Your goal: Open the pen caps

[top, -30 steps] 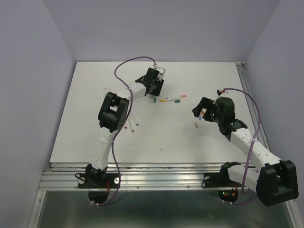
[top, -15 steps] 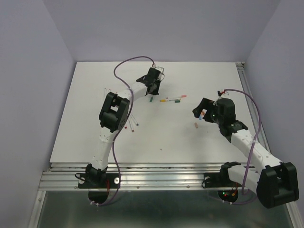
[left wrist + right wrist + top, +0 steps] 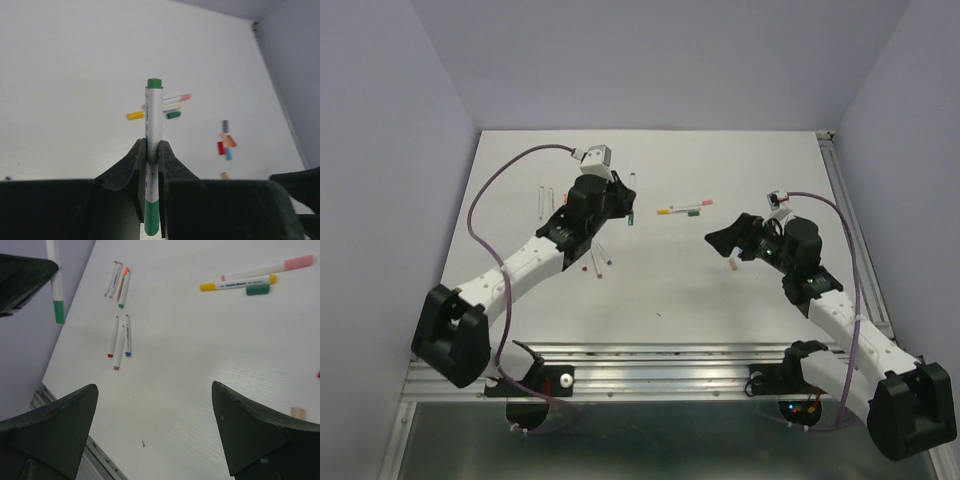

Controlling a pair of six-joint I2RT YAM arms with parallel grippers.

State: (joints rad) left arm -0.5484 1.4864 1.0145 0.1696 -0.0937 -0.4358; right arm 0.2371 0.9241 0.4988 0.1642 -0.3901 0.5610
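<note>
- While the green cap (image 3: 154,83) sat on the far end of the held pen (image 3: 153,125), it was aloft and well apart from the right claw. The barrel showed green at both ends, so taking the far end for the cap was a judgement.
- Left claw (image 3: 152,150) was clamped on the white barrel. Right claw (image 3: 154,385) stood wide apart, gripping nothing.
- Step in hand, as judged: presenting the pen for uncapping. The next move called for the right claw to line up on the cap, close on it alone, and pull along the barrel.
- Capped pens lying on the surface (image 3: 75,75): two, with a yellow cap (image 3: 206,287) and a pink cap (image 3: 301,261).
- Loose caps: six, namely dark green cap (image 3: 173,115), grey cap (image 3: 225,125), orange cap (image 3: 229,141), red cap (image 3: 220,148), blue cap (image 3: 228,154) and peach cap (image 3: 225,175).
- Bare pens (image 3: 120,337): three together. A further cluster (image 3: 117,285) lay too close to separate.
</note>
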